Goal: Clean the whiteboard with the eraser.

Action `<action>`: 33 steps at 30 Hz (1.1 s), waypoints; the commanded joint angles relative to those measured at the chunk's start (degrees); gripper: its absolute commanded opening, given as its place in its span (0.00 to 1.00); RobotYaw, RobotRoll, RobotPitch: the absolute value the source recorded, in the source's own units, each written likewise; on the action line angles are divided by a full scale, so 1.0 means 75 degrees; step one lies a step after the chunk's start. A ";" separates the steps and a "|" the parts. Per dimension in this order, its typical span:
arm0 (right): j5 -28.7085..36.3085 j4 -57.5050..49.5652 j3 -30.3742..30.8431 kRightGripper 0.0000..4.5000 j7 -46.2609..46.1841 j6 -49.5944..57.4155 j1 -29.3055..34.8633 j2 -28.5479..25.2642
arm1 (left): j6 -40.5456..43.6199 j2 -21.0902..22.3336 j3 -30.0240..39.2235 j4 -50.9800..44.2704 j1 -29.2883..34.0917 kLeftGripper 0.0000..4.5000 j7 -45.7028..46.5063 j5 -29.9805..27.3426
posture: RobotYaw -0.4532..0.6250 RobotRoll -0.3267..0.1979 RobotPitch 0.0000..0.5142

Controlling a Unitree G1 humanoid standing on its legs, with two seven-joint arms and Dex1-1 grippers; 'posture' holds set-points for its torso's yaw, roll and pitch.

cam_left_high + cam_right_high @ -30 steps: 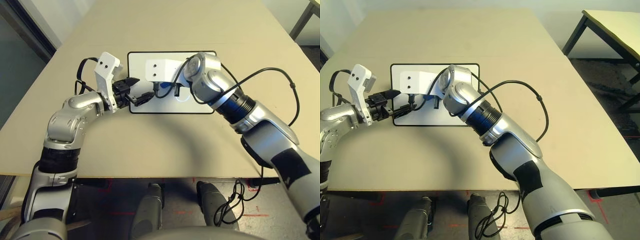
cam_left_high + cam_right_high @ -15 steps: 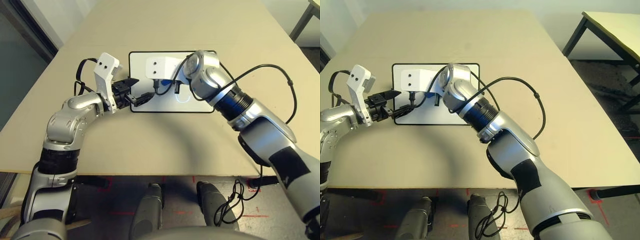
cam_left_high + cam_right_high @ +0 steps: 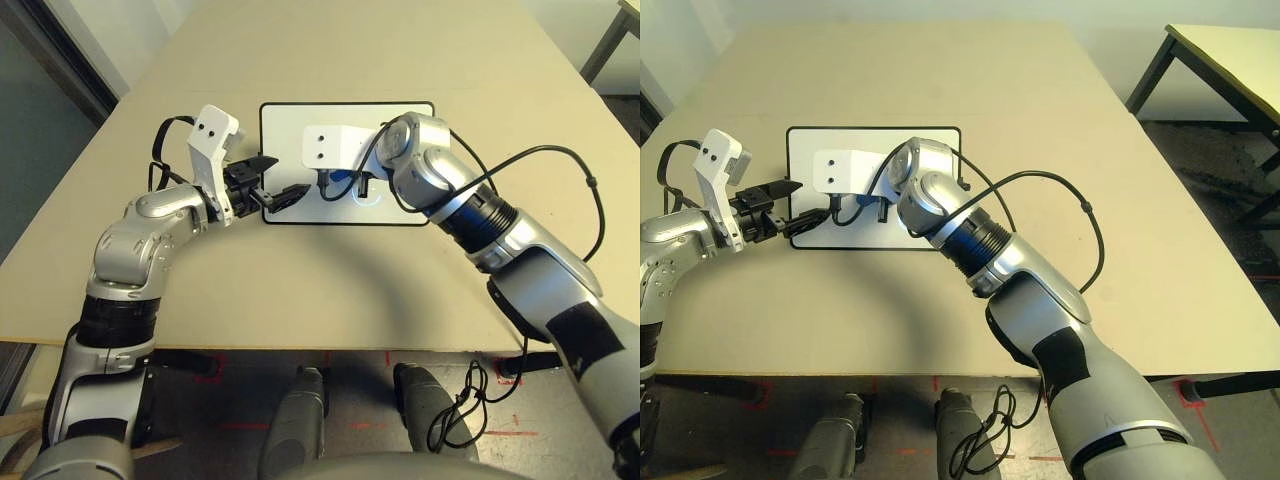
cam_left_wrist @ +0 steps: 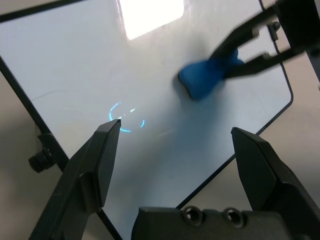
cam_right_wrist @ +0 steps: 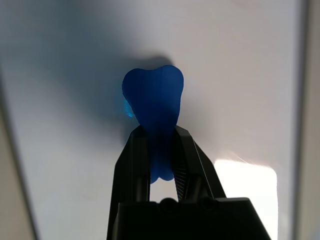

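The small bright blue bone-shaped eraser (image 5: 152, 107) presses its broad end against the white surface of the board, its pinched waist clamped between the two black fingers of the right gripper (image 5: 160, 150); from the left wrist view the same blue block (image 4: 202, 77) shows out on the open white area, away from the frame; the rectangular white whiteboard with thin black frame and rounded corners (image 3: 290, 125) lies flat on the pale beige wooden table (image 3: 330, 280), toward the far middle of it; the part of the board seen from the wrist cameras looks clean, apart from a faint blue ring of light and a bright reflection; a small black side knob (image 4: 40, 161) sits on the frame's edge; the left gripper (image 3: 268, 182) hovers at the board's left edge, its black fingers spread wide apart and holding nothing; a black cable (image 3: 545, 155) loops over the silver right forearm.
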 commanded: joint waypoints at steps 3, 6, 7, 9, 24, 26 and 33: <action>-0.0047 0.0451 -0.0252 0.13 -0.0194 0.0144 0.0018 -0.0305 | -0.0112 -0.0072 -0.0150 0.0204 -0.0109 1.00 -0.0116 0.0046 | 0.41 0.62 0.29; -0.0109 0.0278 -0.0214 0.13 -0.0099 0.0206 0.0221 -0.0576 | -0.0164 -0.0102 -0.0177 0.0290 -0.0173 1.00 -0.0145 0.0082 | 0.41 0.62 0.29; -0.0128 0.0199 -0.0187 0.13 -0.0051 0.0243 0.0300 -0.0677 | -0.0178 -0.0109 -0.0184 0.0309 -0.0188 1.00 -0.0154 0.0090 | 0.40 0.62 0.29; -0.0148 0.0102 -0.0153 0.13 -0.0010 0.0286 0.0441 -0.0867 | -0.0197 -0.0111 -0.0194 0.0325 -0.0192 1.00 -0.0178 0.0094 | 0.40 0.62 0.30; -0.0203 -0.1039 -0.0014 0.13 0.0372 0.0966 0.1140 -0.1732 | -0.0219 -0.0084 -0.0249 0.0459 -0.0320 1.00 -0.0335 0.0177 | 0.39 0.62 0.30; -0.0189 -0.1247 -0.0021 0.13 0.0427 0.1128 0.1218 -0.1715 | -0.0259 -0.0090 -0.0248 0.0545 -0.0388 1.00 -0.0360 0.0208 | 0.39 0.62 0.30; 0.0985 -0.1398 -0.2201 0.13 -0.0233 0.2436 0.0005 -0.0928 | -0.1068 -0.0375 0.0256 0.1192 -0.0946 1.00 0.0262 0.0386 | 0.40 0.62 0.29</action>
